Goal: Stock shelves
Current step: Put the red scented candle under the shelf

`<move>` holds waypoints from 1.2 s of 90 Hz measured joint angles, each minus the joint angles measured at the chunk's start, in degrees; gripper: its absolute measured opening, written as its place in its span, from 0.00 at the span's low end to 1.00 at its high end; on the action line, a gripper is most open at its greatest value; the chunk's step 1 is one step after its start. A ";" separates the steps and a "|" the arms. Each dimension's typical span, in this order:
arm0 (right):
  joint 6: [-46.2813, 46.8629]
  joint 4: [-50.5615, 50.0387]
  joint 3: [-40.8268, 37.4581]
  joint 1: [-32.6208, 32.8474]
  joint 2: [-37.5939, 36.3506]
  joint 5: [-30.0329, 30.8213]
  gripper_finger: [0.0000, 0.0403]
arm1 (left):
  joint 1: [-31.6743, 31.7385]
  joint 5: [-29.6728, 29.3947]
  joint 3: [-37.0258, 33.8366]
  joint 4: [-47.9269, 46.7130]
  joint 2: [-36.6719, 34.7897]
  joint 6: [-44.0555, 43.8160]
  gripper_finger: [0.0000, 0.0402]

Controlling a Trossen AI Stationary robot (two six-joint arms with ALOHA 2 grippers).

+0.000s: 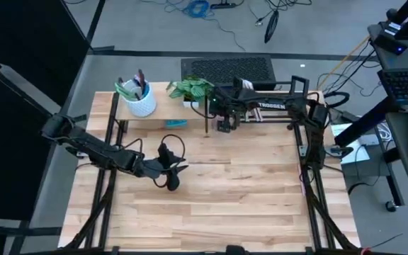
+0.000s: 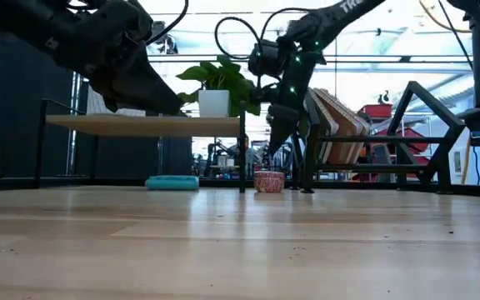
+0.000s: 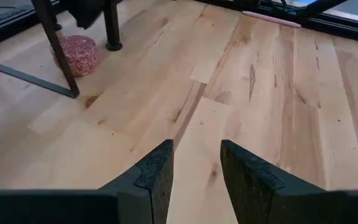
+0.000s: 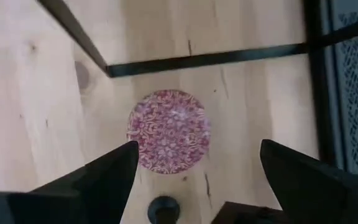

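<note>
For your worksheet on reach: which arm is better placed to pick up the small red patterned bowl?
Right. Its tool hangs open directly above the bowl, beside the wooden shelf. The left tool, open, sits farther off over bare table.

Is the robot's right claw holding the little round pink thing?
No, the small round pink patterned object sits on the table, apart from the open right claw above it.

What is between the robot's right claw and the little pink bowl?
Nothing visible. The right end effector hangs open right above the pink patterned bowl, which sits on the table beside the shelf leg; only air lies between them.
</note>
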 joint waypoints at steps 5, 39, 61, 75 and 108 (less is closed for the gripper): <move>-0.04 1.12 -0.68 0.02 0.00 -0.01 0.79 | 0.00 0.02 0.00 -0.04 0.00 0.02 0.30; -1.23 10.25 -5.93 -0.46 -0.02 -0.41 0.79 | 0.00 0.02 0.00 -0.04 0.00 0.02 0.30; -0.92 12.50 -7.30 -0.52 0.46 -2.10 0.79 | 0.00 0.02 0.00 -0.06 0.00 0.04 0.30; -0.73 13.02 -7.30 -0.40 2.86 -1.68 0.79 | 0.00 0.02 0.00 -0.27 0.00 0.06 0.30; -0.60 12.34 -7.39 0.17 3.43 -3.03 0.79 | -0.04 0.17 0.02 -1.20 0.00 0.07 0.30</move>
